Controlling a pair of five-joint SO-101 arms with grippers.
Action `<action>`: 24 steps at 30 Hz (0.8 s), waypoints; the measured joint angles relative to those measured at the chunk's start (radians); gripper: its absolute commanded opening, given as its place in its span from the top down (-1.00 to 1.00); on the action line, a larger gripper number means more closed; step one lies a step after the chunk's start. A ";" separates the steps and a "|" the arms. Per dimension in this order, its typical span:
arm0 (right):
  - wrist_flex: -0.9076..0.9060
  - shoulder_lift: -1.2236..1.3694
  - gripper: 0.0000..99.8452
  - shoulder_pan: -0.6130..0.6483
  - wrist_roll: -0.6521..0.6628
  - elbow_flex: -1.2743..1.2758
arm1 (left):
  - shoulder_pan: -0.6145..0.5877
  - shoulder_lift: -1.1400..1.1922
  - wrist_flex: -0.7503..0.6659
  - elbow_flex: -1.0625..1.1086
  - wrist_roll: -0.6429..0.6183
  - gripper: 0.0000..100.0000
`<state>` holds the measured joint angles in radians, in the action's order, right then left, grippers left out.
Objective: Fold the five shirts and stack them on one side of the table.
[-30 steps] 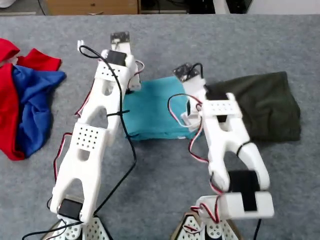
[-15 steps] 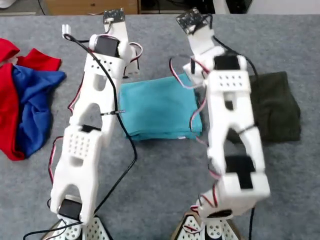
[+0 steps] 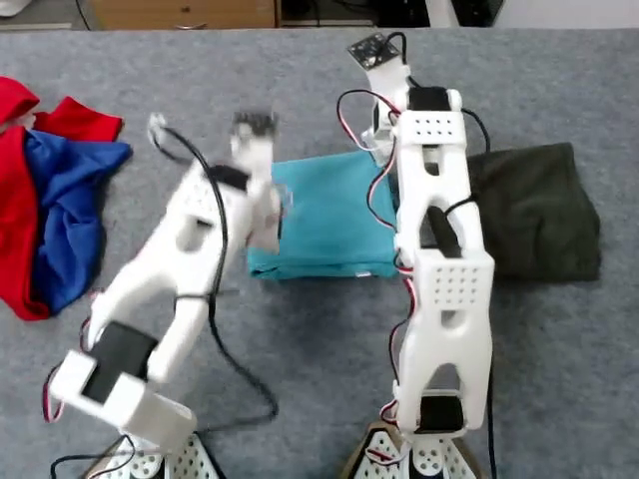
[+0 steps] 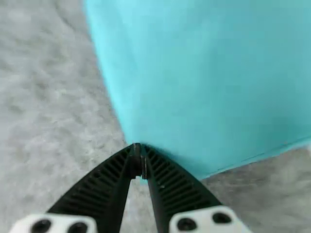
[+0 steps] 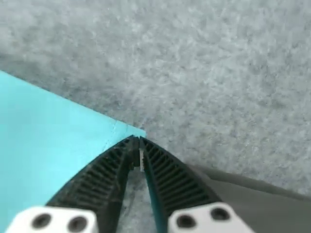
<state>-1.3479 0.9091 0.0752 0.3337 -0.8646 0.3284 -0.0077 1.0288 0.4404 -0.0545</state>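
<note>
From the high view, the left arm bent low from its base at the near edge of the grey worktop (image 3: pixel 300 349). Its left claw (image 3: pixel 265 235) was over the left edge of the teal shirt (image 3: pixel 324 215). The right arm stretched nearly straight towards the far side, with the right claw (image 3: pixel 382 140) at that shirt's far right corner. The teal shirt lay folded into a flat rectangle at mid-worktop. A folded dark green shirt (image 3: pixel 539 215) lay just beside it on the right. A red shirt (image 3: pixel 20 120) and a blue shirt (image 3: pixel 65 200) sat crumpled together at the left edge.

In the left wrist view, the left claw (image 4: pixel 137 160) had its black ribbed jaws closed tip to tip, right at a corner of the teal shirt (image 4: pixel 204 73). Whether any cloth was pinched could not be told. The fabric looked smooth.

In the right wrist view, the right claw (image 5: pixel 136 148) was likewise closed, its tips meeting at a corner of the teal shirt (image 5: pixel 43 131). The dark green shirt (image 5: pixel 252 199) lay close by on the worktop (image 5: pixel 194 58).
</note>
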 measured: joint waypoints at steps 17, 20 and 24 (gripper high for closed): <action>-0.390 0.172 1.00 -0.020 0.000 -0.736 | -0.046 -0.100 -0.080 0.172 0.021 0.96; -0.419 0.172 1.00 -0.020 0.000 -0.746 | -0.046 -0.153 0.006 0.091 0.021 0.96; -0.423 0.094 1.00 -0.020 0.000 -0.744 | -0.046 -0.192 0.057 -0.037 0.021 0.96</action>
<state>-1.7714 1.0027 0.0552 0.3337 -1.6088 0.2823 -0.1995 1.0856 0.4035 -0.0330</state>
